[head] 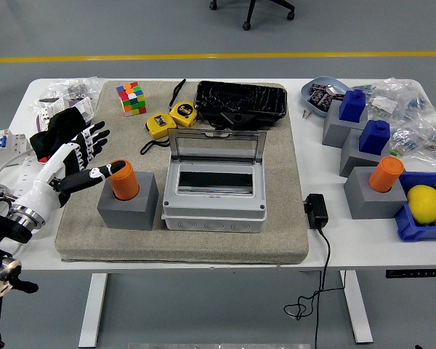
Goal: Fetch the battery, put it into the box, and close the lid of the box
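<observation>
An orange cylindrical battery [123,179] stands upright in a grey block holder [128,205] on the grey mat, left of the box. The grey box [214,198] sits mid-mat with its clear lid [216,147] raised upright at the back; its inside looks empty. My left hand [87,156] comes in from the left with fingers spread and holds nothing. Its thumb tip is over the battery's top; I cannot tell if it touches. The right hand is out of view.
A second orange battery [386,174] and two blue ones [352,105] stand in grey blocks at right. A Rubik's cube [131,98], yellow tape measures [171,118] and a black tray [240,104] lie behind the box. A black power adapter [316,211] lies right of the mat. A lemon [424,203] sits in a blue bin.
</observation>
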You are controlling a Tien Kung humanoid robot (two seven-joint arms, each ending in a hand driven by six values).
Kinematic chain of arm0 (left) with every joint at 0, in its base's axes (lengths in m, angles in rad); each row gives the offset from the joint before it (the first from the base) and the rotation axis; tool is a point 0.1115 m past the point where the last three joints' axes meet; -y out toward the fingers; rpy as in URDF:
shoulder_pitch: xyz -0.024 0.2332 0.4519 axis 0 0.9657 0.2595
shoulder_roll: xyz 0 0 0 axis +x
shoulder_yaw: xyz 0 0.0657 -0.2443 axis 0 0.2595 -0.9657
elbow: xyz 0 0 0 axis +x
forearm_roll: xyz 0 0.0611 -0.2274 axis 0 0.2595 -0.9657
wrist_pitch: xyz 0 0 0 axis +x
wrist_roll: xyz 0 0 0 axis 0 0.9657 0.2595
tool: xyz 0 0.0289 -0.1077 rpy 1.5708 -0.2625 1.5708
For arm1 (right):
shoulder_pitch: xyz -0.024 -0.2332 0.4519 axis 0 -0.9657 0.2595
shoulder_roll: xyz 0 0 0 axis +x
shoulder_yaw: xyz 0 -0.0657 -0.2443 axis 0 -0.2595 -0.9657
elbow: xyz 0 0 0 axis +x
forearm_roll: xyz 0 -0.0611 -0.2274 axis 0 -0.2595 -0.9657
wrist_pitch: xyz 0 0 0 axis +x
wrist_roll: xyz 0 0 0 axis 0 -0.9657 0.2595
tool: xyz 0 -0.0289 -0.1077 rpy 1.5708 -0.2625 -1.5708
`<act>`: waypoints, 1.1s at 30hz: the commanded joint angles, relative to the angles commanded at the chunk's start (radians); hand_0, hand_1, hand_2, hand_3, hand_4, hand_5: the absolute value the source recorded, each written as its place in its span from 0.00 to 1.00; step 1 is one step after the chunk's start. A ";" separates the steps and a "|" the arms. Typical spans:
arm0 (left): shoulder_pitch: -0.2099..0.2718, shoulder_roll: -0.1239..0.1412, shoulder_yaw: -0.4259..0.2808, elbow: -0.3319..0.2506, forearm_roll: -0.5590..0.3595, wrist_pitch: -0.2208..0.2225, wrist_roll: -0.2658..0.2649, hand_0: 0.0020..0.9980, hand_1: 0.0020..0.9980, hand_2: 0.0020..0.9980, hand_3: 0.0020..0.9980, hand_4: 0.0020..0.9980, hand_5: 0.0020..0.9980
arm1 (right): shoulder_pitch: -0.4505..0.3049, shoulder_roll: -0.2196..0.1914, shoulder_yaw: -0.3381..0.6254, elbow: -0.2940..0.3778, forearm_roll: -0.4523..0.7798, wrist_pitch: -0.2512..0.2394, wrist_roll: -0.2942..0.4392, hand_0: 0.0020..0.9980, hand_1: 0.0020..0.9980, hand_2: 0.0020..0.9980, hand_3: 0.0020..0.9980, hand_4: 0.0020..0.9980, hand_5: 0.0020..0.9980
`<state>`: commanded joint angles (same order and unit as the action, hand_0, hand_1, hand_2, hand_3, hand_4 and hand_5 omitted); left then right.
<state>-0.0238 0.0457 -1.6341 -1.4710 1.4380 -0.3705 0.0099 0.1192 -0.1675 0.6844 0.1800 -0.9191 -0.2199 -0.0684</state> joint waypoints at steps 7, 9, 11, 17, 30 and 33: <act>0.002 -0.006 0.031 0.007 -0.007 0.003 -0.004 1.00 1.00 1.00 0.96 1.00 0.26 | -0.001 0.000 0.001 0.000 -0.001 0.000 -0.001 0.97 0.83 0.79 0.80 1.00 1.00; 0.004 -0.010 0.040 0.009 -0.008 0.005 -0.006 1.00 1.00 1.00 0.95 1.00 0.25 | -0.001 -0.001 0.001 0.000 -0.001 0.000 -0.001 0.97 0.83 0.79 0.80 1.00 1.00; 0.005 -0.013 0.046 0.012 -0.007 0.006 -0.007 1.00 1.00 1.00 0.95 1.00 0.25 | -0.001 -0.001 0.001 0.000 -0.001 0.000 -0.001 0.97 0.83 0.79 0.80 1.00 1.00; -0.006 -0.018 0.059 0.038 0.002 0.026 -0.019 1.00 1.00 1.00 0.93 1.00 0.24 | 0.001 0.000 -0.002 0.000 0.002 0.000 -0.001 0.97 0.82 0.79 0.80 1.00 1.00; -0.002 -0.021 0.086 0.050 0.034 0.093 -0.040 0.93 0.98 0.95 0.85 1.00 0.01 | -0.002 -0.002 -0.013 0.000 0.012 -0.001 0.000 0.97 0.82 0.78 0.80 1.00 1.00; -0.002 -0.023 0.095 0.053 0.029 0.110 -0.044 0.89 0.95 0.88 0.82 1.00 0.00 | -0.001 -0.002 -0.017 0.000 0.015 -0.002 0.001 0.97 0.82 0.78 0.80 1.00 1.00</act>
<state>-0.0260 0.0232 -1.5391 -1.4183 1.4669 -0.2606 -0.0345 0.1182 -0.1699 0.6675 0.1800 -0.9038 -0.2218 -0.0677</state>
